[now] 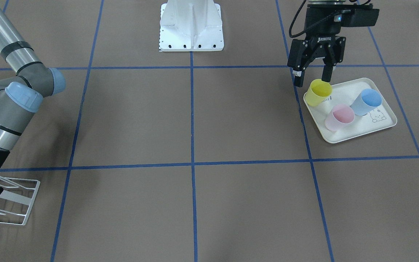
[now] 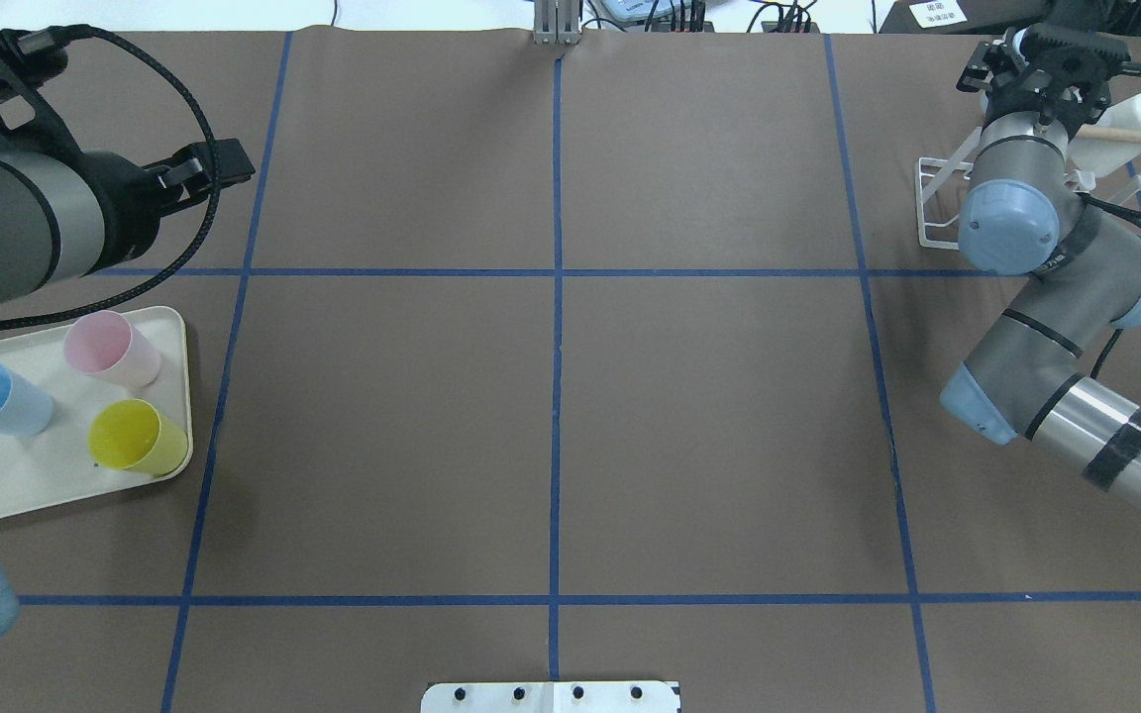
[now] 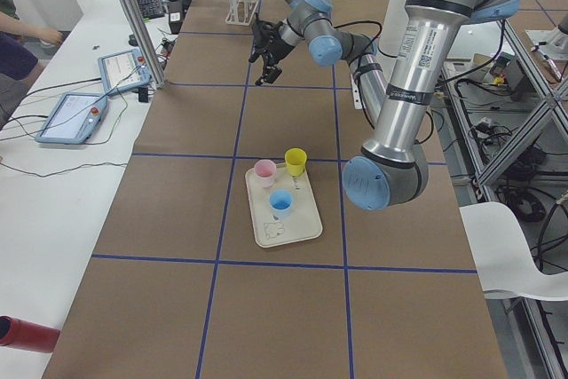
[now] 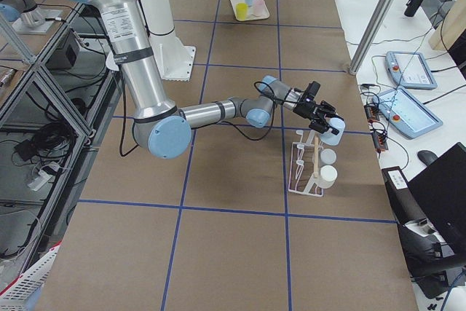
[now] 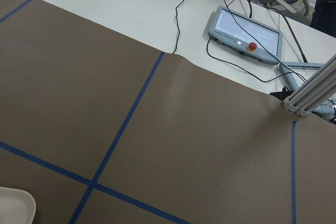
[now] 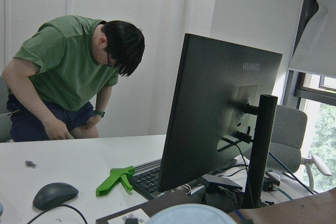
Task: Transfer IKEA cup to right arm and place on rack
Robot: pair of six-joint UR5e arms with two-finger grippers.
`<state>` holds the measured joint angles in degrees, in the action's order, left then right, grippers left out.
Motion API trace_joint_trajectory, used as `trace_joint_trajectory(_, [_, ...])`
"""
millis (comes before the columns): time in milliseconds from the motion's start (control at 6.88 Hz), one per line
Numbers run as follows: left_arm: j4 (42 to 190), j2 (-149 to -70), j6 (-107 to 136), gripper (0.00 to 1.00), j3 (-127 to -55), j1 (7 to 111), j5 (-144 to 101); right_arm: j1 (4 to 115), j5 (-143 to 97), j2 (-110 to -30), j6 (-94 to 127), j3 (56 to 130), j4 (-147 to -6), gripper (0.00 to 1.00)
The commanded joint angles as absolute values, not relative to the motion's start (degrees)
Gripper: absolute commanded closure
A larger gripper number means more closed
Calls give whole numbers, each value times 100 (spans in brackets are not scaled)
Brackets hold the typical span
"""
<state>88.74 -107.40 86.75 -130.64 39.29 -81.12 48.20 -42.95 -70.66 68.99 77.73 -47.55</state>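
Note:
My left gripper (image 1: 312, 80) hangs open well above a yellow cup (image 1: 318, 92), with nothing between its fingers. That cup stands with a pink cup (image 1: 338, 117) and a blue cup (image 1: 367, 102) on the cream tray (image 1: 355, 133). At the table's other end, my right gripper (image 4: 325, 120) is shut on a pale blue IKEA cup (image 4: 335, 131) right over the white wire rack (image 4: 302, 169). The cup's rim (image 6: 191, 214) shows at the bottom of the right wrist view. White cups (image 4: 328, 156) sit on the rack's dowel.
The robot's white base (image 1: 191, 29) stands at the table's middle edge. Past the rack, a person (image 6: 68, 77) bends over a desk with a monitor (image 6: 215, 114). Control tablets (image 4: 411, 71) lie on the side bench. Blue tape lines cross the brown table.

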Motion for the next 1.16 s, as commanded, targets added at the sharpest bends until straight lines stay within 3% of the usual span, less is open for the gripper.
trace_joint_trajectory(0, [8877, -10732, 8675, 0, -13061, 3929, -8112, 4755, -4307, -7066, 6978, 7761, -4755, 100])
trace_joint_trajectory(291, [8877, -10731, 8675, 0, -13061, 3929, -8112, 4729, -4307, -7066, 6970, 7761, -4755, 100])
trace_joint_trajectory(436, [8877, -10731, 8675, 0, -13061, 3929, -8112, 4729, -4315, -7066, 6970, 7761, -4755, 80])
trace_joint_trajectory(581, [8877, -10731, 8675, 0, -13069, 3929, -8121, 4720, -4315, -7075, 6970, 7717, -4755, 24])
trace_joint_trajectory(727, [8886, -10731, 8675, 0, -13069, 3929, -8173, 4702, -4315, -7075, 7057, 7699, -4746, 1])
trace_joint_trajectory(1017, [8886, -10749, 8675, 0, -13078, 3929, -8191, 4702, -4315, -7066, 7075, 7717, -4746, 0])
